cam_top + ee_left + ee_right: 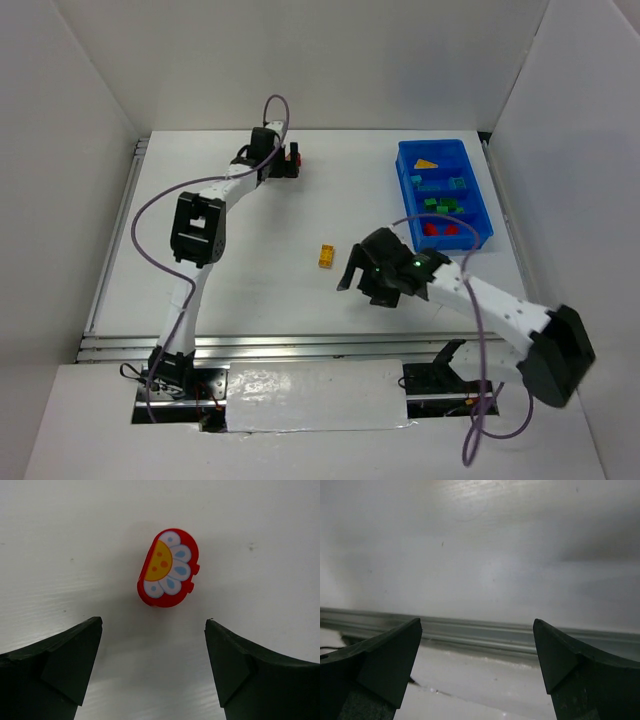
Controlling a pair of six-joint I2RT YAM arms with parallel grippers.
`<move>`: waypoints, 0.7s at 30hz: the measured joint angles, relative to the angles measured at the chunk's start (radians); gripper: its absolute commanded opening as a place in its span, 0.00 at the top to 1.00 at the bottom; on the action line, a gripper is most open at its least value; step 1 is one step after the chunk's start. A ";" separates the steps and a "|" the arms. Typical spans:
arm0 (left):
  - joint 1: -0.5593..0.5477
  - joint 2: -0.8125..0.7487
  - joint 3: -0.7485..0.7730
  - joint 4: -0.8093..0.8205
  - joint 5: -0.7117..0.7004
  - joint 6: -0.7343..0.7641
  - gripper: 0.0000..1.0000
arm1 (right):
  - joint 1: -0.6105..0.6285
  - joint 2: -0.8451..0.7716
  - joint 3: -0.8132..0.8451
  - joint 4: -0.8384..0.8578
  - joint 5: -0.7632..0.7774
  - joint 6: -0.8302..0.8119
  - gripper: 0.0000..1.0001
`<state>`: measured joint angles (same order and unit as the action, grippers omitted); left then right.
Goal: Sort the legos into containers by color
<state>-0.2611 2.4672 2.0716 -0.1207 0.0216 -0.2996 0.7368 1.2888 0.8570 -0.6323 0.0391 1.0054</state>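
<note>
left gripper (152,630) spread near table (250,300) far edge | red lego (169,568) (flower-printed top) lies untouched ahead | right gripper (477,630) spread mid-table, yellow lego (326,256) near

A white table (250,210) sits between white walls (330,60); a shiny, possibly plastic sheet (315,395) fronts it.

Top view over whole table (260,300), left wrist close, straight down, right wrist low toward near edge
</note>
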 measured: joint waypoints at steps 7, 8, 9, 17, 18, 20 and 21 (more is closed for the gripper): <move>-0.013 0.150 0.161 0.037 -0.003 0.087 0.01 | -0.002 -0.451 -0.120 -0.127 -0.010 0.110 0.00; -0.016 0.153 0.172 0.037 -0.004 0.093 0.01 | -0.002 -0.492 -0.121 -0.152 -0.001 0.124 0.00; -0.018 0.154 0.182 0.037 -0.005 0.099 0.01 | -0.005 -0.517 -0.121 -0.172 0.008 0.130 0.00; -0.029 0.185 0.270 0.040 0.003 0.142 0.07 | -0.018 -0.454 -0.077 -0.257 0.036 0.118 0.00; -0.031 0.190 0.274 0.039 0.002 0.143 0.05 | -0.018 -0.430 -0.067 -0.261 0.036 0.109 0.00; -0.032 0.201 0.277 0.038 0.002 0.143 0.02 | -0.018 -0.409 -0.045 -0.269 0.036 0.096 0.00; -0.032 0.205 0.278 0.035 0.002 0.143 0.01 | -0.020 -0.406 -0.033 -0.272 0.037 0.091 0.00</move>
<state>-0.2928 2.6724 2.3497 -0.0856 0.0235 -0.1566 0.7170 0.8833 0.8238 -0.9047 0.0757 1.0966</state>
